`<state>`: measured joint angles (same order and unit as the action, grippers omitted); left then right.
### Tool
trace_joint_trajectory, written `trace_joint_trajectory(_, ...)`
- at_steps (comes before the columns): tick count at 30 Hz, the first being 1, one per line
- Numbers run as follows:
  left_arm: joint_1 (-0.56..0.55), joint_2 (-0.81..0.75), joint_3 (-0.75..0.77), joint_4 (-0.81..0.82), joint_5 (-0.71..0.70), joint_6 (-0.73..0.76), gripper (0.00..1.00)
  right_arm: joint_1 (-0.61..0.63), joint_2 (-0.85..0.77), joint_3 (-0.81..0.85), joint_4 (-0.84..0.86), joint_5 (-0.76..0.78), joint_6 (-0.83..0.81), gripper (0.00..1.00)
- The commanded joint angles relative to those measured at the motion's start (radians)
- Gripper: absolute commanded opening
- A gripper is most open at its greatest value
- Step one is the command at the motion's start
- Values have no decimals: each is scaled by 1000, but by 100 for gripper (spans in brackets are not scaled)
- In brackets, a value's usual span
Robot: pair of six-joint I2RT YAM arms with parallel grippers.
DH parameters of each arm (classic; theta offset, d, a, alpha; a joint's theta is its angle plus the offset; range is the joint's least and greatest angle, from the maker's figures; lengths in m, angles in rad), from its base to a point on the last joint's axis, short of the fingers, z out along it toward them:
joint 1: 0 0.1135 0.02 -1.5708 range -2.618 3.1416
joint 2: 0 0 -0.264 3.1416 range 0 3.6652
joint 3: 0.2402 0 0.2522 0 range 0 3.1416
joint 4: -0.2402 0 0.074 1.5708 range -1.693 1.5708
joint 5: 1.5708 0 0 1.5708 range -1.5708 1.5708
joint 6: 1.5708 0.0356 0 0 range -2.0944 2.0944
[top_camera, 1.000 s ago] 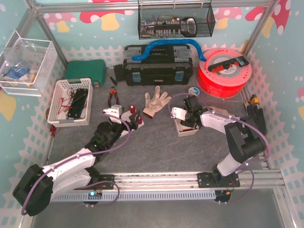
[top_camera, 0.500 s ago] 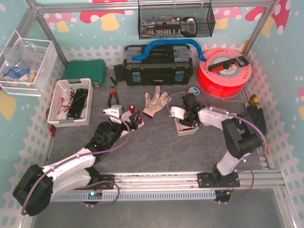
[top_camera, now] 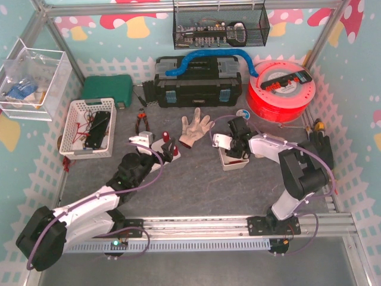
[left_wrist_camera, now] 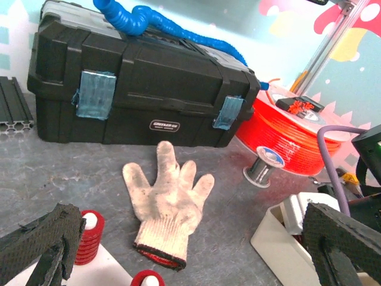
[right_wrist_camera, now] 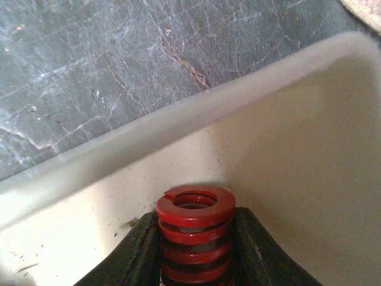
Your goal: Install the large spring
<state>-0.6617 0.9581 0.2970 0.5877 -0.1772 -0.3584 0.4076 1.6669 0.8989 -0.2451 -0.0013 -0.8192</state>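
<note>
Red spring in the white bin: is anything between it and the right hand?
Nothing visible. The right hand has its fingers against both sides of the red spring, low inside the white bin. Only the bin's wall rises beside it.

Deep red for the large spring (right_wrist_camera: 195, 229), cream white for the bin (right_wrist_camera: 178, 140). Dark grey, veined paler like slate, on the counter (right_wrist_camera: 89, 71). Black with pale blue latches for the toolbox (left_wrist_camera: 137, 77) (bright blue on the ribbed hose (left_wrist_camera: 143, 16)). Off-white, red-cuffed, for the glove (left_wrist_camera: 168, 199). Orange-red on the spool (left_wrist_camera: 286, 136).
</note>
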Motion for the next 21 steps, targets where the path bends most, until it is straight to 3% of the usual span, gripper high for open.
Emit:
trace_joint_trajectory(1,-1,-14,-2,-3,-15,13,99,6,-64,27,-34,-28,-26,18)
trace_joint_trajectory(11,-1,-8,0,-6,-24,3,99,8,-163,-9,-12,-31,9,13)
trace_joint_trajectory(21,1,14,11,-9,-6,-19,99,53,-362,-103,69,-44,98,13)
